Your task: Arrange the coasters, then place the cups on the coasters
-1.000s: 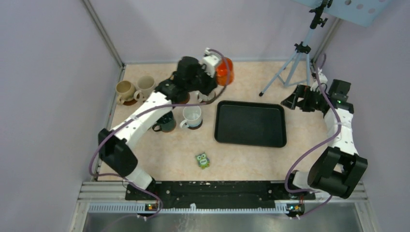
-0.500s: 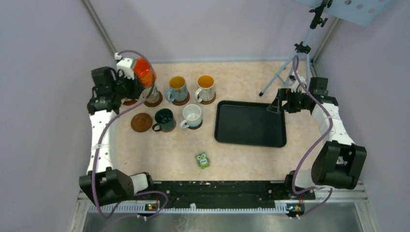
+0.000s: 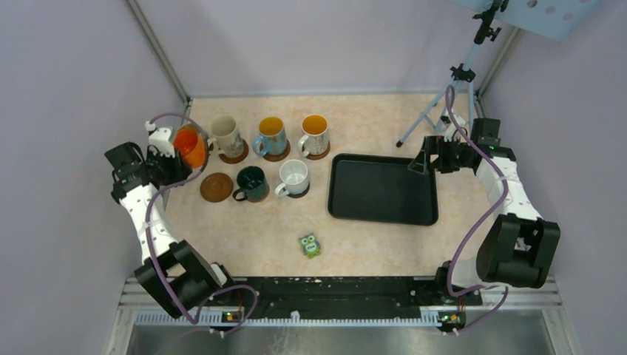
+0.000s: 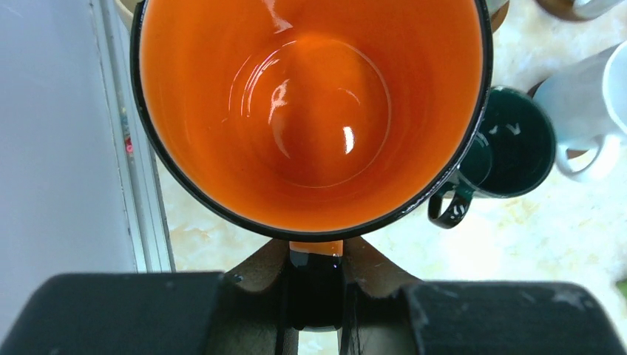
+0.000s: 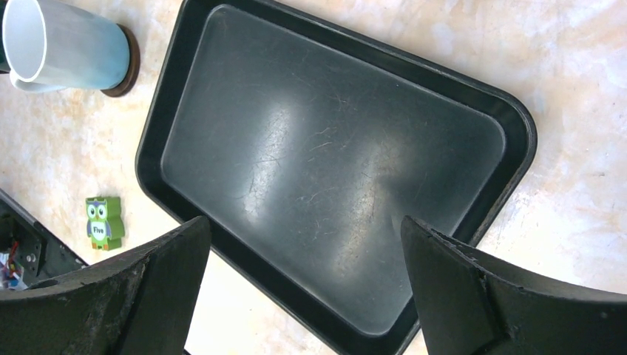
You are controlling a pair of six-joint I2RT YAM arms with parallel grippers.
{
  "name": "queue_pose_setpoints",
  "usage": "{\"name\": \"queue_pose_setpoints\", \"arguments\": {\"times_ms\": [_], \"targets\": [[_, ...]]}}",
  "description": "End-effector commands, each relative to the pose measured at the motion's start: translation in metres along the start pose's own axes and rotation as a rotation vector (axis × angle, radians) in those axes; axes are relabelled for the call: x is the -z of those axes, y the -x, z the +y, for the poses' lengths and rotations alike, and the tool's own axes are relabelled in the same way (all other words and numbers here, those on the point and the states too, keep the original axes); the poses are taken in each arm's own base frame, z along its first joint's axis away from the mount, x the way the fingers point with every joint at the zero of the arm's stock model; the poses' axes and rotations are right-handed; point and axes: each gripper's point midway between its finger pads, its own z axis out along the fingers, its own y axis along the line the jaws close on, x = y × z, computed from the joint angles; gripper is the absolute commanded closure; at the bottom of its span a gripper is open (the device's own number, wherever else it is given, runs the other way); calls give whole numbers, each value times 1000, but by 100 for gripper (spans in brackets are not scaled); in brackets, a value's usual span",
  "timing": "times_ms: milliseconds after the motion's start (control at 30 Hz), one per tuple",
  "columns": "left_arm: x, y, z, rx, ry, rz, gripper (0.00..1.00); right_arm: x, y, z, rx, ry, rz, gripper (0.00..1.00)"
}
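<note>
My left gripper [image 4: 316, 259] is shut on the handle of the small orange-red cup [image 4: 310, 111], which fills the left wrist view. From above, that cup [image 3: 191, 146] hangs at the table's far left, just back-left of a bare brown coaster [image 3: 217, 187]. A beige cup [image 3: 225, 135], a blue-handled cup [image 3: 270, 135] and a cream cup [image 3: 314, 133] stand on coasters in the back row. In front of them are a dark green cup [image 3: 253, 183] and a white cup [image 3: 293, 177]. My right gripper [image 3: 426, 159] is open above the tray's right end.
The black tray [image 3: 382, 188] lies right of centre, its rim [image 5: 159, 133] below my open right fingers [image 5: 458, 288]. A small green owl figure [image 3: 310, 245] sits near the front. A tripod [image 3: 451, 96] stands at the back right. A wall rail [image 4: 137, 192] runs along the left edge.
My left arm has swung from the back middle to the far left, carrying the orange-red cup forward beside the bare coaster. The right gripper moved slightly left, then held still.
</note>
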Motion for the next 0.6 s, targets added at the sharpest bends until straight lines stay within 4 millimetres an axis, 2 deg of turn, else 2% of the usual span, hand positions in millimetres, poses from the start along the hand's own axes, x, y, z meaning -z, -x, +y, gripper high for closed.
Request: {"name": "queue_pose_setpoints", "arguments": {"times_ms": [0,133,300,400,567], "targets": [[-12,-2,6,-148,-42,-61,100,0,14,0,51,-4,-33,2],[-22,-23,14,-175,-13,-33,100,-1,11,-1,52,-5,-26,2],[-32,-51,8,-219,-40,-17,100,-1,10,-1,50,-1,-23,2],[-41,-68,12,-227,-45,19,100,-1,10,0,50,0,-23,2],[-54,-86,17,-249,-80,55,100,-1,8,0,45,1,-21,2]]}}
